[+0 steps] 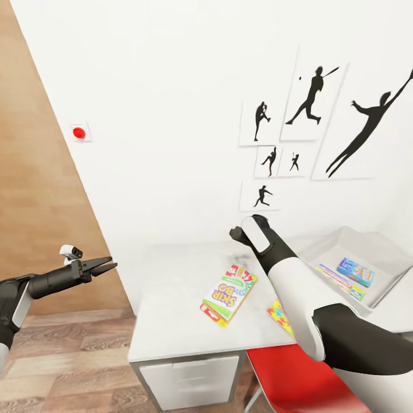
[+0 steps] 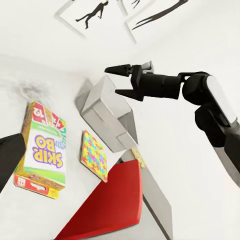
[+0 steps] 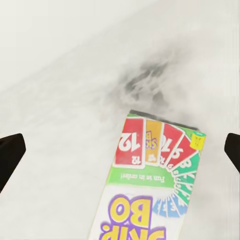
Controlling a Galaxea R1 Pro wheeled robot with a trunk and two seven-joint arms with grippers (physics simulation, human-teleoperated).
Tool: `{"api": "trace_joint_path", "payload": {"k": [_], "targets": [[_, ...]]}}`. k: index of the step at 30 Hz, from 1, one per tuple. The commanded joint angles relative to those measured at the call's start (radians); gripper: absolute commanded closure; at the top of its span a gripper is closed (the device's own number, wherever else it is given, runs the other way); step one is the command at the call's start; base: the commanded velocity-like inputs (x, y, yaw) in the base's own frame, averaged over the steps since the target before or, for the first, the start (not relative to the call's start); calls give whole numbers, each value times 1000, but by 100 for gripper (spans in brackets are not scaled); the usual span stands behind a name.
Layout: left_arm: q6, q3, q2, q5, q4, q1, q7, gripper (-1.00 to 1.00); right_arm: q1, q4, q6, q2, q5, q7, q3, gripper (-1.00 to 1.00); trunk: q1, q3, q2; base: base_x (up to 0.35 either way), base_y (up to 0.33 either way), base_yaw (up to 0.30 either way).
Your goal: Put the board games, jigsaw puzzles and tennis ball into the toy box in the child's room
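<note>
Hovering above the worktop (image 1: 172, 321), the right end effector (image 2: 121, 80) has its two fingers spread apart and grasps nothing; the left wrist view shows the dark prongs parted in free air. Directly below it in the right wrist view lies the Skip-Bo board game (image 3: 150, 185), flat on the pale surface with a clear gap between box and fingertips. That placement reads as the set-up for a descent: the jaws are parted so they can straddle the thin box.

Beyond the right end effector, toward the wall corner, sits the toy box (image 1: 367, 244), its sloped grey sides open upward. Inside it lie a blue printed game (image 1: 355, 271) and what looks like another board game (image 1: 343, 283), so part of the tidying seems done. Nearer the robot than the Skip-Bo box, a jigsaw puzzle (image 2: 94, 155) rests flat by the worktop's edge, above the red chair (image 1: 298, 378); the right forearm hides most of it in the head view.

The left end effector (image 1: 103, 266) hangs well off to the side of the worktop, over the plank floor, fingers slightly parted and empty, probably parked out of the way. The tennis ball cannot be made out.

Being thin and lying flat, the Skip-Bo box offers little edge to pinch; a grasp across its narrow width seems likeliest.
</note>
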State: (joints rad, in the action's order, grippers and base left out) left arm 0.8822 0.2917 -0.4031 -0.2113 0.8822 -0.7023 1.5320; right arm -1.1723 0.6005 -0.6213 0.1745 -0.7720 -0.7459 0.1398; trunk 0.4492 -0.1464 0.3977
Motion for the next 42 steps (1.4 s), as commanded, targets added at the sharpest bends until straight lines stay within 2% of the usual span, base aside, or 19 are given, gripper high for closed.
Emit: {"api": "trace_joint_path", "payload": {"k": [1, 21, 42], "targets": [[11, 0, 0, 0, 0, -1, 3, -100, -1, 1, -2, 0, -6, -8, 2, -100, 1, -4, 2, 145, 180, 0], [3, 0, 0, 0, 0, 0, 2, -100, -1, 1, -2, 0, -7, -7, 1, -100, 1, -26, 2, 52, 33, 0], [3, 0, -1, 0, 0, 0, 2, -100, 0, -1, 1, 0, -6, -7, 3, -100, 1, -60, 2, 1, 0, 0]]}}
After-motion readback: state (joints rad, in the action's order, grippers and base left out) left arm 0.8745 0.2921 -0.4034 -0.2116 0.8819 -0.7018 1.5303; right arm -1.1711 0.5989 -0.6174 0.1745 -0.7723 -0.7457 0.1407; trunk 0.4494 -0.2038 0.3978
